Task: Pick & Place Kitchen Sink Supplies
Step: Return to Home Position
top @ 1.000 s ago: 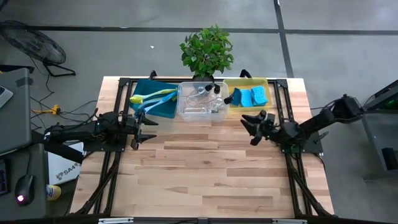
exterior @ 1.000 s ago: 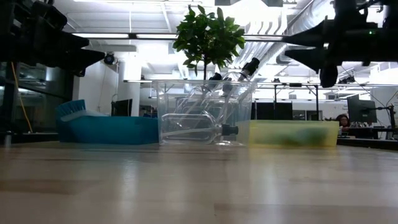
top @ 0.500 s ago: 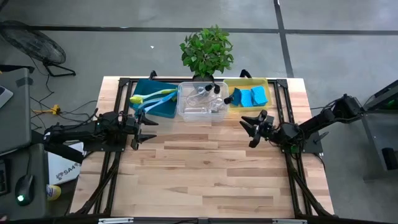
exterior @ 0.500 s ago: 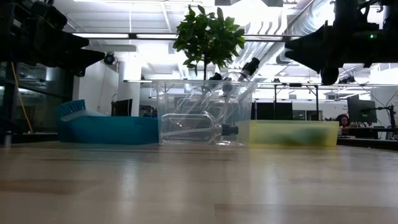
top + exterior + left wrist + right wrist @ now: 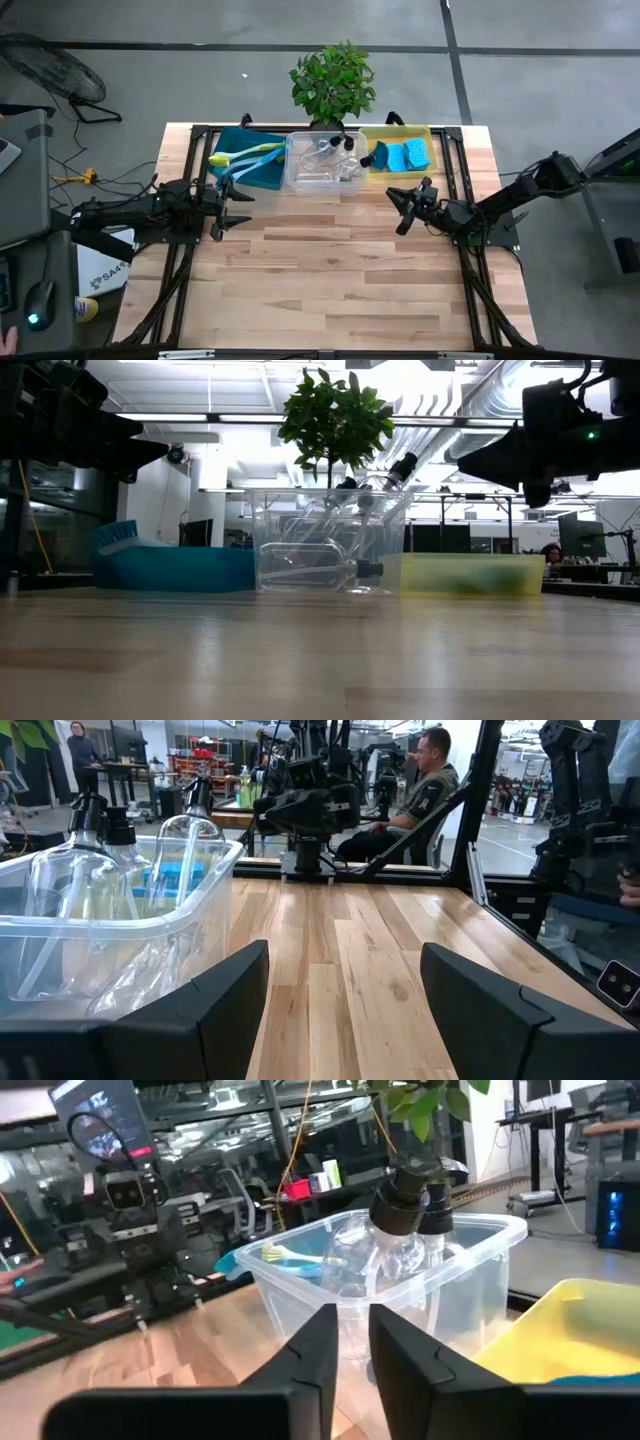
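Note:
Three bins stand in a row along the table's far edge. The teal bin (image 5: 262, 172) holds long-handled dish brushes (image 5: 243, 157). The clear bin (image 5: 322, 180) holds clear pump bottles (image 5: 408, 1215), which lean against its wall. The yellow bin (image 5: 398, 133) holds blue sponges (image 5: 405, 156). My left gripper (image 5: 243, 207) hangs open above the table, just near of the teal bin, pointing level toward the table's right edge. My right gripper (image 5: 396, 208) hangs just near of the yellow bin and points level toward the left edge. Its fingers (image 5: 320, 1350) are all but together, with nothing between them.
A potted green plant (image 5: 332, 82) stands behind the clear bin. The black arm frames (image 5: 462, 190) run along both sides of the table. Bare wood (image 5: 330, 290) fills the near half. A person (image 5: 425, 780) sits in the room beyond the table's right edge.
My right gripper has drawn its fingers together from partly open to a narrow slit. It has also rolled a little about its own pointing line while staying just near of the yellow bin. The bins and what lies in them have not moved.

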